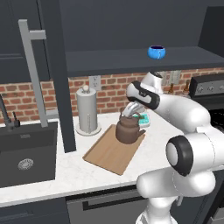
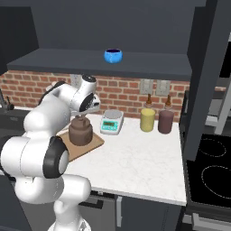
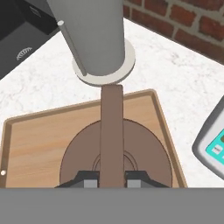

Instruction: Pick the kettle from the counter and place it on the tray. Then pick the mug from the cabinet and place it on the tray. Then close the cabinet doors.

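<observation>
**Mia:** Where was the kettle point(image 1: 127, 130)?

**Ben:** It sat on the tray point(image 1: 109, 153), at the far end near the brick wall. In the hand view the gripper point(image 3: 112, 178) was right on top of it. One finger stood on each side of the thin handle, which ran straight up the picture toward 12 o'clock.

**Mia:** Was it squeezing the handle?

**Ben:** The fingers point(image 3: 89, 179) were tight against the handle on both sides, so I think it was clenched on it. I could not tell if the kettle stood on the wood or hung just above it.

**Mia:** What came next, do you think?

**Ben:** I'd guess it had to let go and lift straight up. Then it had to go for the mug point(image 1: 156, 52). In the left base view the mug was up at 12 o'clock from the gripper, on the shelf of the cabinet point(image 1: 131, 61). It was well above the kettle.

**Mia:** Was anything in the way?

**Ben:** The grey paper-towel holder point(image 1: 88, 111) stood just past the tray, at 12 o'clock in the hand view. A small scale point(image 2: 112, 122) sat on the counter point(image 2: 135, 158) at 3 o'clock. Farther right were a yellow canister point(image 2: 146, 119) and a brown one point(image 2: 165, 121). In the left base view an open cabinet door point(image 1: 57, 74) stood at 9 o'clock, with the sink point(image 1: 26, 148) beyond it.
</observation>
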Controlling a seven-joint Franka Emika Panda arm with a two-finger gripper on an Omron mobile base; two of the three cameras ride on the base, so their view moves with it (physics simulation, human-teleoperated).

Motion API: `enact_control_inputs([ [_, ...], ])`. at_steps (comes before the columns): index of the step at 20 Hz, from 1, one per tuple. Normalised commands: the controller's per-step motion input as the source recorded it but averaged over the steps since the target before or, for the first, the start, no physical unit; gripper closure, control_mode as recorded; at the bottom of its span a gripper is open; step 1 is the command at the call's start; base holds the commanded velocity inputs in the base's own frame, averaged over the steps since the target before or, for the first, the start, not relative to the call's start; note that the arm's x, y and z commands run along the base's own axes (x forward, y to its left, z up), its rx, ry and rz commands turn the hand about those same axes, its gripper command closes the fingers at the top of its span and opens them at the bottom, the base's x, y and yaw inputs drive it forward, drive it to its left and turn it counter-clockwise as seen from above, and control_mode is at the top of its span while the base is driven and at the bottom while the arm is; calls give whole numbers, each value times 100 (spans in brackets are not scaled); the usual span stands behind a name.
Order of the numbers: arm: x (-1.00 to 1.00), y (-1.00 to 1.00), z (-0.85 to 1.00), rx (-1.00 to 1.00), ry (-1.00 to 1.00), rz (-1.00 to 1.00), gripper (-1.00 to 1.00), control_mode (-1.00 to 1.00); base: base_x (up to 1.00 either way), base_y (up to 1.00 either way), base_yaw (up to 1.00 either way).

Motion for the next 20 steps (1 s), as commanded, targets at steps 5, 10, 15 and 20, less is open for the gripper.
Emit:
enact_control_inputs([
  [5,0,0,-1,0,0,0,100,-100,0,0,0],
  [10,0,0,0,0,0,0,-100,-100,0,0,0],
  [15,0,0,0,0,0,0,-100,-100,0,0,0],
  [20,0,0,-9,0,0,0,-100,-100,0,0,0],
])
